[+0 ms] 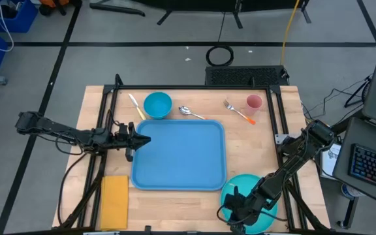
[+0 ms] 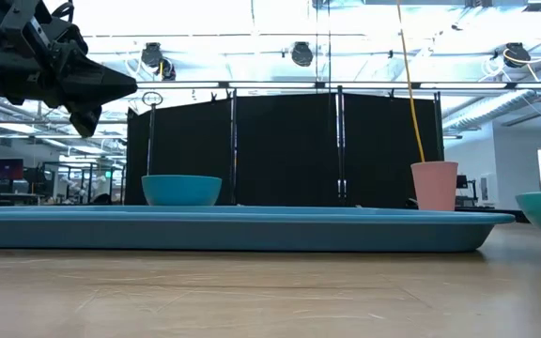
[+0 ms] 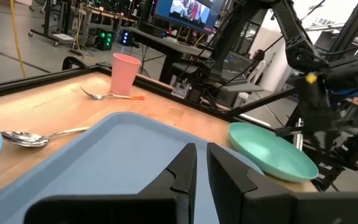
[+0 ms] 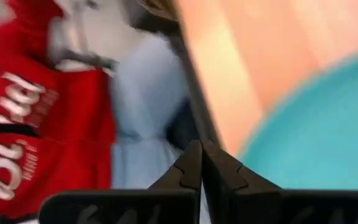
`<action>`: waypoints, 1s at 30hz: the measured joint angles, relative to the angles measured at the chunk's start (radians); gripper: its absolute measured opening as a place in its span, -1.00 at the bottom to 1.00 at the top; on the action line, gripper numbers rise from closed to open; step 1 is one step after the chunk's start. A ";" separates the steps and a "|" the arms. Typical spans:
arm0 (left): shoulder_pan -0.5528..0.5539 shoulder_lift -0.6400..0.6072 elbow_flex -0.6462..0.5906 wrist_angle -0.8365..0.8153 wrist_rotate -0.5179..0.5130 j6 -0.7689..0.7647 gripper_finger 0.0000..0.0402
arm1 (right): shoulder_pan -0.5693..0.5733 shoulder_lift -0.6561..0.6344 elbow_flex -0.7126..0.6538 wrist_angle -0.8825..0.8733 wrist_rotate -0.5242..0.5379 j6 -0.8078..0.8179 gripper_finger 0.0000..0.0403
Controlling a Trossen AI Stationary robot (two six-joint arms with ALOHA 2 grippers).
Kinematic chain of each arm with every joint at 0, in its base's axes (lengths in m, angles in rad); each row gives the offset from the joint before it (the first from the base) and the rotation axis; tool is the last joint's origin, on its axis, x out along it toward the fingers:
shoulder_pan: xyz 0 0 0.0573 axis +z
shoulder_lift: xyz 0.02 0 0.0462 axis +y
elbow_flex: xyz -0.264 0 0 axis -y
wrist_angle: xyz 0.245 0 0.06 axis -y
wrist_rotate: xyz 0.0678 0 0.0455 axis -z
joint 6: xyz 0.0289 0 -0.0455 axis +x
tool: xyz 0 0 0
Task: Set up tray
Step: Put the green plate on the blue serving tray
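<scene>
Seen from above, the blue tray [image 1: 179,155] is lying flat at the centre of the wooden table [image 1: 266,140]. The left gripper [image 1: 142,140] is hovering at the tray's left edge, its fingers nearly pressed together and grasping nothing. The right gripper [image 1: 233,194] is sitting in the lower right of the frame over the teal plate [image 1: 266,219], which is resting just beside the tray's lower right corner; its fingers are clenched, and they are not pinching the plate. Above the tray, a blue bowl [image 1: 157,104], a spoon [image 1: 189,111], a fork [image 1: 239,112] and a pink cup [image 1: 254,102] are lining the upper part of the table. A yellow napkin [image 1: 115,201] is lying in the lower left.

At table height, the tray [image 2: 242,228] is stretching across the middle of the frame, with the bowl [image 2: 181,190] and cup [image 2: 435,186] standing behind it and the left gripper [image 2: 120,84] hanging in the upper left.

The left wrist camera is looking past 2 almost touching fingers [image 3: 182,171] over the tray [image 3: 110,155], with the plate [image 3: 272,150] at centre right.

The right wrist camera is showing 2 clenched fingers [image 4: 191,163] beside the plate [image 4: 316,130].
</scene>
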State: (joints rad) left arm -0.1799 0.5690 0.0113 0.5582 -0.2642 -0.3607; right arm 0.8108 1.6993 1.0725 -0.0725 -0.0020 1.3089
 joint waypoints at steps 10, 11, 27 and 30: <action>0.000 0.000 0.000 -0.007 0.000 -0.001 -0.79 | 0.005 0.027 0.000 0.452 0.081 -0.161 -0.90; 0.000 0.000 0.000 -0.007 0.000 -0.001 -0.79 | 0.004 0.037 0.000 0.509 0.091 -0.188 -0.92; 0.000 0.000 0.000 -0.009 -0.008 -0.010 -0.79 | -0.018 0.176 0.329 0.305 0.134 -0.401 -0.71; 0.000 0.000 0.000 -0.010 -0.007 -0.012 -0.79 | -0.018 0.190 0.367 0.112 0.158 -0.331 -0.53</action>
State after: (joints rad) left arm -0.1799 0.5690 0.0113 0.5484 -0.2711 -0.3724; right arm 0.7927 1.8888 1.4398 0.0397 0.1557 0.9777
